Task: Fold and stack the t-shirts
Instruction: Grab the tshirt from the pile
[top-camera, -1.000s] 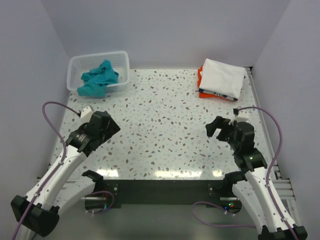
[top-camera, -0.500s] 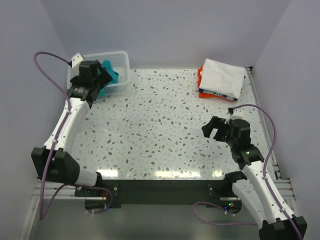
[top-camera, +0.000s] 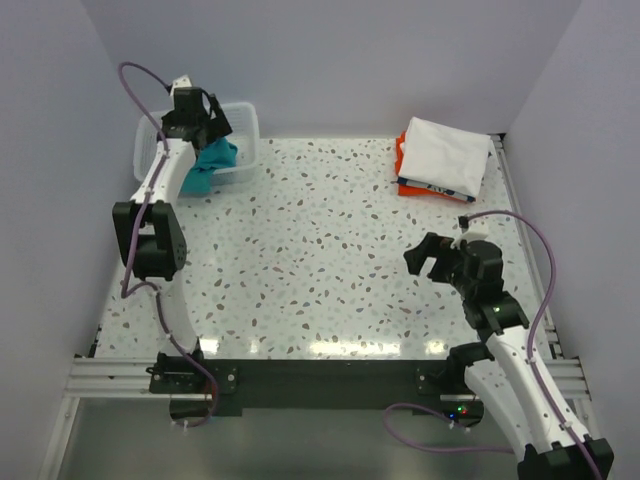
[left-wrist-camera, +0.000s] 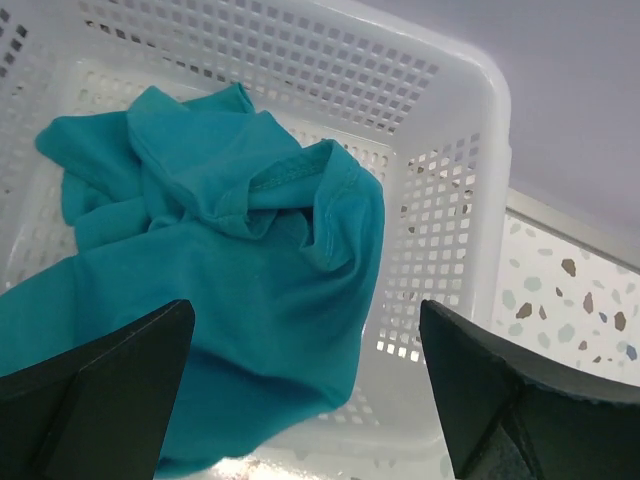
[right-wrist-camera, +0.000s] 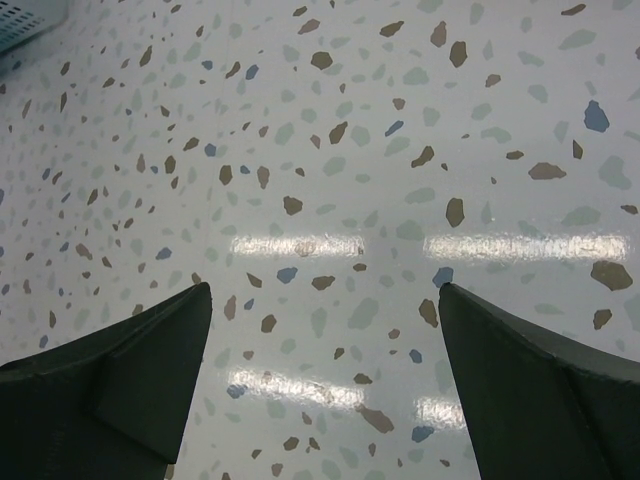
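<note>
A crumpled teal t-shirt (top-camera: 212, 160) (left-wrist-camera: 220, 260) lies in the white slatted basket (top-camera: 248, 128) (left-wrist-camera: 450, 180) at the back left, spilling over its near rim. My left gripper (top-camera: 215, 128) (left-wrist-camera: 306, 305) hovers open just above it, with nothing between its fingers. At the back right sits a folded stack with a white t-shirt (top-camera: 446, 152) on top, a dark-edged one under it and an orange one at the bottom. My right gripper (top-camera: 428, 262) (right-wrist-camera: 325, 288) stands open over bare table at the right.
The speckled table (top-camera: 320, 250) (right-wrist-camera: 330, 150) lies between the basket and the stack. Pale walls close in the back and both sides. A metal rail (top-camera: 520, 215) runs along the table's right edge beside the stack.
My left arm has swung from the near-left of the table far back to the basket and now hangs over the teal t-shirt. The right gripper shifted slightly left, still open.
</note>
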